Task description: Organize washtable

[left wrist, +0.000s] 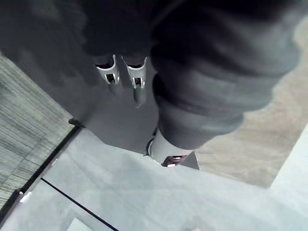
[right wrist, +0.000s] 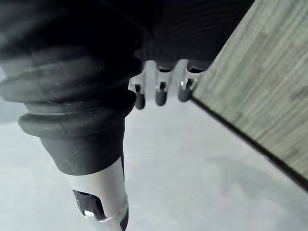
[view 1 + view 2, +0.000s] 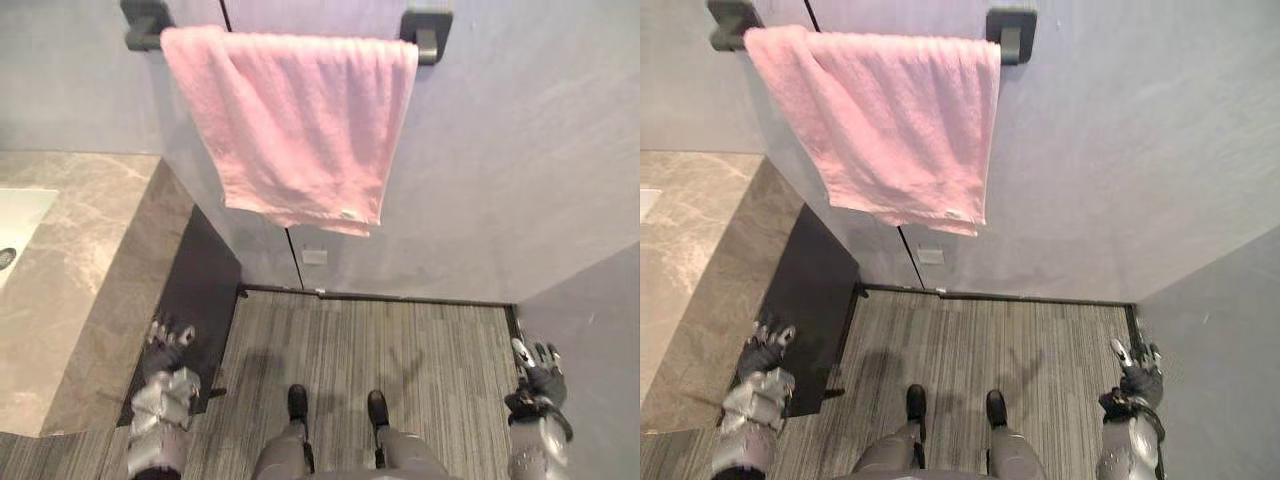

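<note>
A pink towel (image 3: 296, 125) hangs folded over a dark wall rail (image 3: 428, 34) straight ahead, its lower edge well above the floor. My left hand (image 3: 166, 345) hangs low at the left beside the dark side panel of the washtable, fingers relaxed and holding nothing. My right hand (image 3: 539, 374) hangs low at the right near the grey wall, fingers straight and empty. In the left wrist view the left hand's fingers (image 1: 137, 82) point toward the dark panel; in the right wrist view the right hand's fingers (image 2: 161, 94) point at the pale wall.
The marble washtable top (image 3: 75, 250) runs along the left, with a white sink (image 3: 18, 225) at its far left edge. Its dark side panel (image 3: 195, 300) faces the striped grey floor (image 3: 400, 345). Grey walls close the front and right.
</note>
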Controlling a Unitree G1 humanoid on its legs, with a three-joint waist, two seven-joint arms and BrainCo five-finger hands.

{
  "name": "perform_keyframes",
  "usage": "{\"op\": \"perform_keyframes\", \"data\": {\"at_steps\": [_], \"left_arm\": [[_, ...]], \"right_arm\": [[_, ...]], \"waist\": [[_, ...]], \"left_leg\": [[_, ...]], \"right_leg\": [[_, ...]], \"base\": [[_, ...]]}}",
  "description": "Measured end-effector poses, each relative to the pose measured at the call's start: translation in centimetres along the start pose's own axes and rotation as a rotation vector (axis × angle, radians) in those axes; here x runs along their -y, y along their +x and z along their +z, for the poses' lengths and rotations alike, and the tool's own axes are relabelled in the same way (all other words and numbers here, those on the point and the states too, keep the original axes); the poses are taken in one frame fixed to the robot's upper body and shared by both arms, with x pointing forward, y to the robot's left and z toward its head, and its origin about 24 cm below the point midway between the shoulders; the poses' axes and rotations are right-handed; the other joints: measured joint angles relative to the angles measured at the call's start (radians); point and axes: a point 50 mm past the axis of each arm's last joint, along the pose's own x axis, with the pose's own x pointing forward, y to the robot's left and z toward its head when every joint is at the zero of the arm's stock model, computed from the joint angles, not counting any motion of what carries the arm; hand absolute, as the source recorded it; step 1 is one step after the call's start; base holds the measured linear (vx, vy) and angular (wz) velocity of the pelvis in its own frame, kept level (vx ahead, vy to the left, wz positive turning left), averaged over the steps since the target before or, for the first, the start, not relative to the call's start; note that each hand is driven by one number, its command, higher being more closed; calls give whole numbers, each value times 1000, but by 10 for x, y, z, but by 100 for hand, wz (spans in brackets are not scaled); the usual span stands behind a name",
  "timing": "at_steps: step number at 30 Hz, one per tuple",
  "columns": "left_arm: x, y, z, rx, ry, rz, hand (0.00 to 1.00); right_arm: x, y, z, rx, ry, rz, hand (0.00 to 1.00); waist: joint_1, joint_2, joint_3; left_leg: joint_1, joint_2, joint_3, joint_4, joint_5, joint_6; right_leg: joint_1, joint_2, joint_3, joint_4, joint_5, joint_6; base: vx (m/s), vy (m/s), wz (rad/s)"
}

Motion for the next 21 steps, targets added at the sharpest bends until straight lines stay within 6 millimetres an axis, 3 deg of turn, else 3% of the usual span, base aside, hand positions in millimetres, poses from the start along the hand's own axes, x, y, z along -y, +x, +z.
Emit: {"op": "perform_keyframes", "data": {"at_steps": [3,7,8,9,10,11,12,14,16,17,18,19,20,21], "left_arm": [[7,-30,-25,-54,-51,5,0],[24,-39,-36,-86,-85,-39,0],[29,-39,-37,-94,-85,-59,0],[35,-37,-38,-98,-87,-78,0],[41,-36,-39,-100,-96,-94,0],[46,-35,-38,-96,-102,-105,0],[56,-32,-36,-88,-113,-130,0],[62,-32,-37,-89,-116,-141,0],[63,-33,-37,-81,-128,-138,0],[60,-34,-35,-71,-132,-125,0],[62,-35,-39,-83,-149,-116,0],[62,-38,-42,-91,-160,-110,0],[62,-44,-48,-116,-169,-103,0],[58,-48,-52,-132,-178,-92,0]], "right_arm": [[-8,-16,3,31,15,40,0],[-22,-29,-14,-37,15,112,0],[-30,-32,-23,-73,24,142,0],[-37,-36,-30,-101,34,170,0],[-44,-37,-33,-117,31,205,0],[-49,-40,-40,-147,27,227,0],[-58,-47,-53,-208,16,269,0],[-73,-52,-60,-250,-2,346,0],[-91,-56,-65,-269,-29,455,0],[-109,-56,-63,-258,-43,541,0],[-120,-53,-60,-242,-66,598,0],[-121,-52,-59,-236,-79,613,0],[-119,-50,-57,-233,-107,626,0],[-117,-50,-57,-234,-116,630,0]], "waist": [[8,16,-39],[28,29,-52],[24,26,-49],[23,13,-47],[32,38,-41],[27,40,-40],[27,43,-37],[31,39,-37],[55,11,-47],[84,-6,-44],[83,21,-23],[82,32,-17],[85,44,-10],[87,50,-8]], "left_leg": [[28,0,12,0,-6,8],[31,6,36,1,-7,9],[27,5,49,1,-20,-7],[9,2,62,58,-27,1],[-36,17,63,133,-53,36],[-58,20,52,172,-70,38],[-64,13,11,179,-70,37],[-62,2,-22,175,-68,33],[-87,0,-47,174,-53,12],[-122,0,-74,178,-33,-17],[-152,16,-136,189,-21,-35],[-158,23,-162,187,-20,-36],[-159,33,-207,176,-20,-35],[-158,38,-222,164,-21,-36]], "right_leg": [[16,-2,-3,25,-18,2],[11,0,-3,62,-33,9],[-13,-3,7,108,-64,27],[-36,-8,28,148,-86,45],[-58,13,63,208,-114,73],[-92,39,125,331,-148,45],[-109,50,147,540,-239,-2],[-61,33,172,650,-316,34],[15,17,191,576,-361,42],[47,17,183,489,-419,25],[58,46,145,469,-442,9],[61,67,125,473,-443,5],[62,93,70,500,-442,-32],[61,105,39,510,-446,-47]], "base": [[10,-3,1],[-35,-10,1],[-58,5,21],[-10,0,13],[-54,-27,14],[-73,-81,56],[-92,-72,78],[-23,-165,103],[-125,-302,70],[-244,-376,71],[-237,-325,88],[-252,-307,121],[-201,-255,102],[-255,-316,127]]}}
